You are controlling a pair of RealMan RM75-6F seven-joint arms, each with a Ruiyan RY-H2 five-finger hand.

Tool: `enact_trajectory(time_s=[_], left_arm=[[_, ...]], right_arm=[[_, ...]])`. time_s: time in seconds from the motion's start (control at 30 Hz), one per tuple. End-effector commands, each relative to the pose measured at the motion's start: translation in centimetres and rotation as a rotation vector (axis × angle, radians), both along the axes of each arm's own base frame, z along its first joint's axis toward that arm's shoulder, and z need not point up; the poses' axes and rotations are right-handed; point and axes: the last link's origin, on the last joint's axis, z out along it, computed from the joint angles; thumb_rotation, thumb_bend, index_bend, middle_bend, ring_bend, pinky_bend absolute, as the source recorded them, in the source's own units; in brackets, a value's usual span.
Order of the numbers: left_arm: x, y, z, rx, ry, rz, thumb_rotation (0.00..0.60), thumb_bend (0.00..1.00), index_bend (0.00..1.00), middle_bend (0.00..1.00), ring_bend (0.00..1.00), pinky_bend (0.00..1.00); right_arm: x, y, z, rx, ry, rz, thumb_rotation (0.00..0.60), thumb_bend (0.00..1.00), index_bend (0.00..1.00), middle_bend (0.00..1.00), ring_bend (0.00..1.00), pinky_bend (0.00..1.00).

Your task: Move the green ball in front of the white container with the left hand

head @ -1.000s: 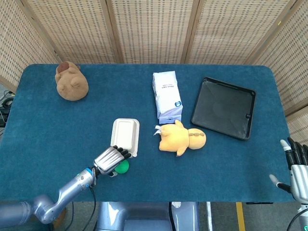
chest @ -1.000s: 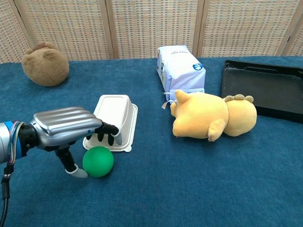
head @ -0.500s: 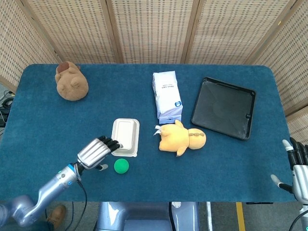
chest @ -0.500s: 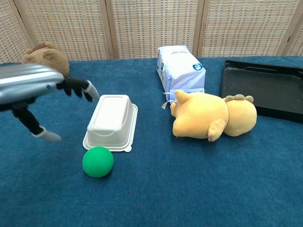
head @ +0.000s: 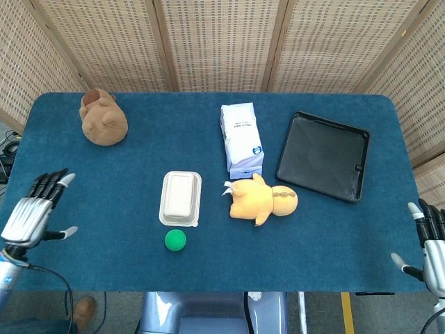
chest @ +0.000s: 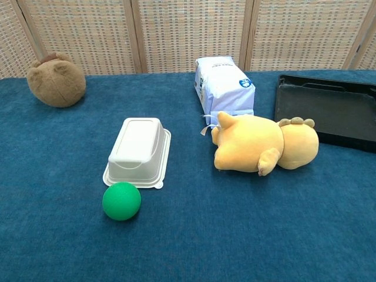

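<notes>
The green ball (head: 175, 240) (chest: 121, 201) lies on the blue table just in front of the white container (head: 181, 198) (chest: 138, 150), which sits upside down. My left hand (head: 31, 210) hovers at the table's left edge, far from the ball, fingers spread and empty. My right hand (head: 432, 245) is at the lower right corner of the head view, fingers apart, holding nothing. Neither hand shows in the chest view.
A yellow plush toy (head: 264, 200) (chest: 264, 144) lies right of the container. Behind it is a white-and-blue bag (head: 241, 138) (chest: 224, 88). A black tray (head: 322, 155) (chest: 329, 108) sits at the right, a brown plush (head: 103, 120) (chest: 56, 80) at the back left.
My left hand has left the ball and drawn back far to the left, out of the chest view. The ball stays in front of the container.
</notes>
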Motion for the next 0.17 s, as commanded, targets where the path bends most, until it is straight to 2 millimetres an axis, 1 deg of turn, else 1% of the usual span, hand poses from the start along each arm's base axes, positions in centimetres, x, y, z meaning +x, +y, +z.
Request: enact_trajectory(time_s=[0.03,0.17], left_arm=[[-3.0,-3.07,0.52,0.064,0.01,0.1,0.6,0.04,0.0,0.0,0.0,0.0],[-3.09,-3.4,0.62,0.087,0.02,0.084,0.6,0.04,0.0,0.0,0.0,0.0]], right_arm=[[-0.08,-0.08,-0.16,0.004,0.007,0.004,0.6,0.0,0.02,0.0,0.0,0.0],[-0.01,-0.03,-0.32,0.007,0.015,0.013,0.6,0.0,0.02,0.0,0.0,0.0]])
